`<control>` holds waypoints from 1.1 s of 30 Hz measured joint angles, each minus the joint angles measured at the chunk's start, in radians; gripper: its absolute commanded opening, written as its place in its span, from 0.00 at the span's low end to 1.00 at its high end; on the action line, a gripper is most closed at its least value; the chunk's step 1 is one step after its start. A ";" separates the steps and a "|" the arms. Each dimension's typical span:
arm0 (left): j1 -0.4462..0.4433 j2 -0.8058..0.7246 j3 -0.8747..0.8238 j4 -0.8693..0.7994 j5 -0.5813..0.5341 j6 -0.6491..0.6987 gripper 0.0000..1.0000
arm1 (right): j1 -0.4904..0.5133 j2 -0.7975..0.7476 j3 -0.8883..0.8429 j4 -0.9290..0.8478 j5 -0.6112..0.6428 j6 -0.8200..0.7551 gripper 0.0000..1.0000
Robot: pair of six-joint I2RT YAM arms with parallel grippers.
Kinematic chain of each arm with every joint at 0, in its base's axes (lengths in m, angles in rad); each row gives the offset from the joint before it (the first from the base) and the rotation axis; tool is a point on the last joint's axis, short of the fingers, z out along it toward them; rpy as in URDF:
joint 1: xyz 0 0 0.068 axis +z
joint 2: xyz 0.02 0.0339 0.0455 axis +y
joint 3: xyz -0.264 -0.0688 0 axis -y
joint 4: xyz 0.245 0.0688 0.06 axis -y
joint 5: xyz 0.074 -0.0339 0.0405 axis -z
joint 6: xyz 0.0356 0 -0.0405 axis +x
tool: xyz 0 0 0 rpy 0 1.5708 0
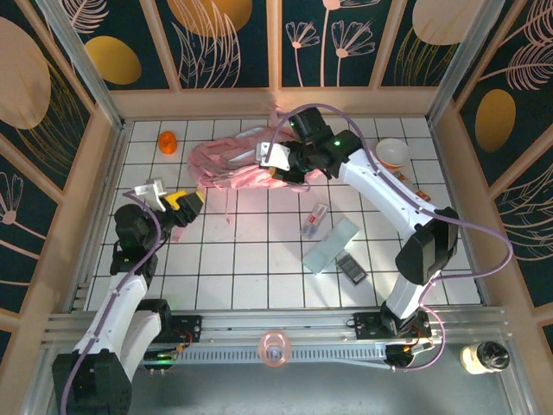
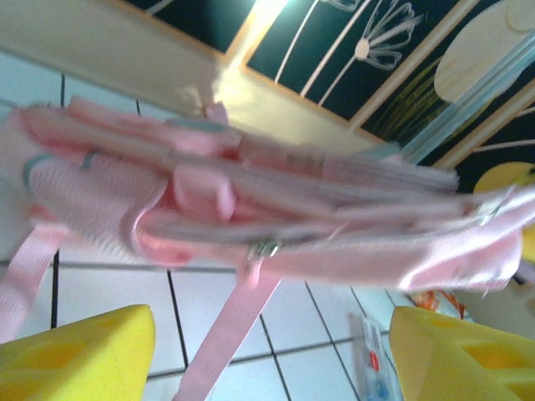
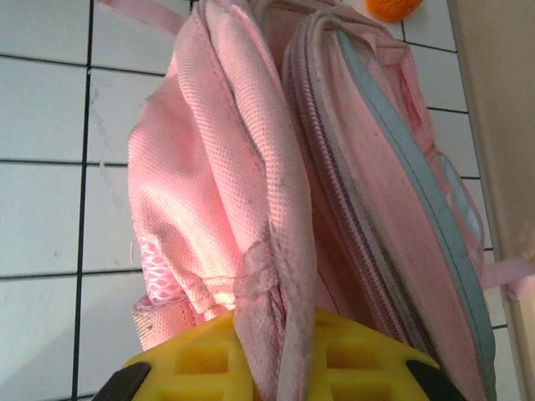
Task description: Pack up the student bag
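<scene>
You have the right gripper [image 3: 280,368] clenched on a fabric edge of the large soft pink backpack [image 1: 226,162], which lies on the desk [image 1: 259,259] with its long axis crosswise, ahead of your released left gripper [image 2: 272,359].

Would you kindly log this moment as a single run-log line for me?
right gripper: shut on student bag fabric | left gripper: open, empty, facing bag | bag: lying on table
</scene>
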 measured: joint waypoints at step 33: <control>-0.237 0.546 -0.168 0.771 -0.066 0.227 0.72 | -0.026 0.004 0.117 -0.277 -0.097 -0.102 0.00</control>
